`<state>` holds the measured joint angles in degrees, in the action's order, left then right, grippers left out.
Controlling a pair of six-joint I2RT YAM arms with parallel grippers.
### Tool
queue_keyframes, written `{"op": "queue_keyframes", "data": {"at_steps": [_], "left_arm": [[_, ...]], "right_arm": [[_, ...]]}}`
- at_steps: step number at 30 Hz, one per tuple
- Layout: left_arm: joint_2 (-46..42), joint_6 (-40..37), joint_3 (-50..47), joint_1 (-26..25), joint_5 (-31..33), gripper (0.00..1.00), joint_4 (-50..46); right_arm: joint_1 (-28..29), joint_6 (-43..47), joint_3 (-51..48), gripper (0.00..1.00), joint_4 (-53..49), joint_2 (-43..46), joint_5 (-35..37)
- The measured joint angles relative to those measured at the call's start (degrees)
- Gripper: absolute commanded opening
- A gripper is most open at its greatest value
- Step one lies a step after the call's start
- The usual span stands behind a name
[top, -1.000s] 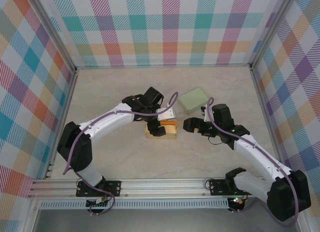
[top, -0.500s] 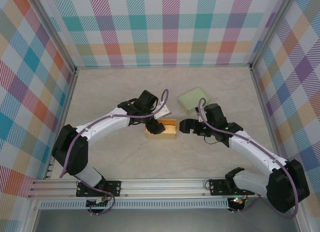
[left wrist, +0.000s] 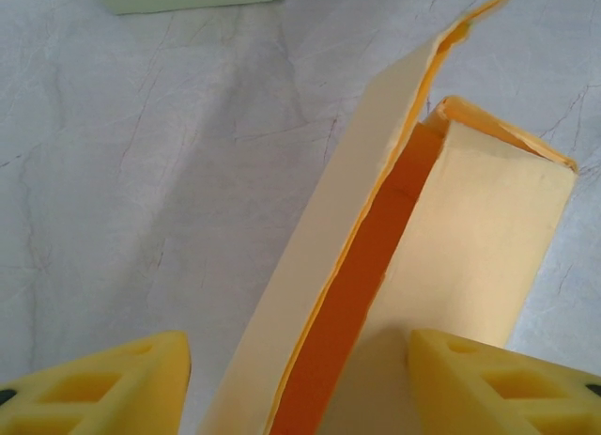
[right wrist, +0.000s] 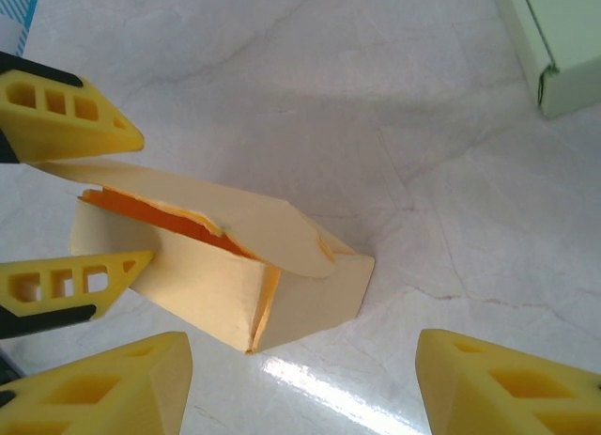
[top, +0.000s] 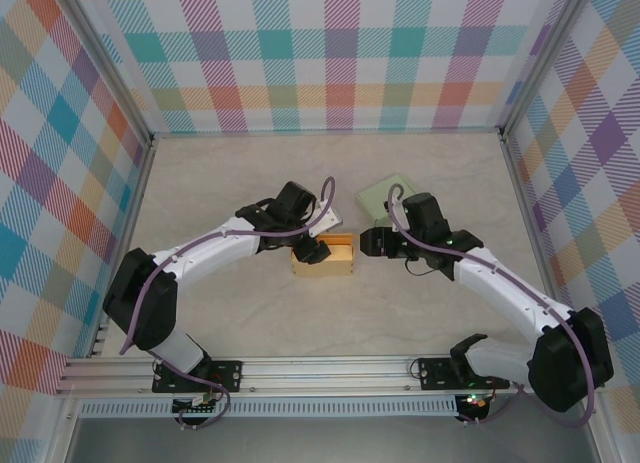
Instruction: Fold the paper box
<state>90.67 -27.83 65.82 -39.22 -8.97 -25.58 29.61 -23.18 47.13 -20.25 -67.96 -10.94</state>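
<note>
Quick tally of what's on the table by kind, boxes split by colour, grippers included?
yellow-orange paper box: 1
pale green box: 1
grippers, left gripper and right gripper: 2
Total: 4

At the middle of the frame we see the paper box (top: 325, 266), tan outside and orange within, lying open-topped on the pale bench (top: 220, 183). The left arm (top: 200, 248) curves in from the lower left, and the left jaws sit over the box's left end. The right arm (top: 500, 283) reaches in from the lower right, with the right jaws just beside the box's right end. A pale green box (top: 372, 198) lies above them, partly hidden by that arm.
</note>
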Motion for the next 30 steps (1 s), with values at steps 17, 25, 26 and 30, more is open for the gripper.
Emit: {"op": "queue_keyframes", "data": {"at_steps": [17,25,26,30], "left_arm": [[-0.2,0.2,-0.9,0.0,0.0,0.6,1.4],[0.3,0.0,-0.8,0.0,0.0,0.53,1.7],[0.4,0.0,-0.7,0.0,-0.1,0.53,1.7],[0.7,0.0,-0.7,0.0,-0.2,0.53,1.8]], "right_arm": [[4.3,8.9,6.8,0.64,-2.6,-10.2,3.9],[4.3,10.2,6.9,0.56,-2.5,-11.1,5.8],[4.3,10.4,6.9,0.54,-2.4,-11.1,5.8],[4.3,10.9,6.9,0.45,-1.9,-11.7,5.8]]}}
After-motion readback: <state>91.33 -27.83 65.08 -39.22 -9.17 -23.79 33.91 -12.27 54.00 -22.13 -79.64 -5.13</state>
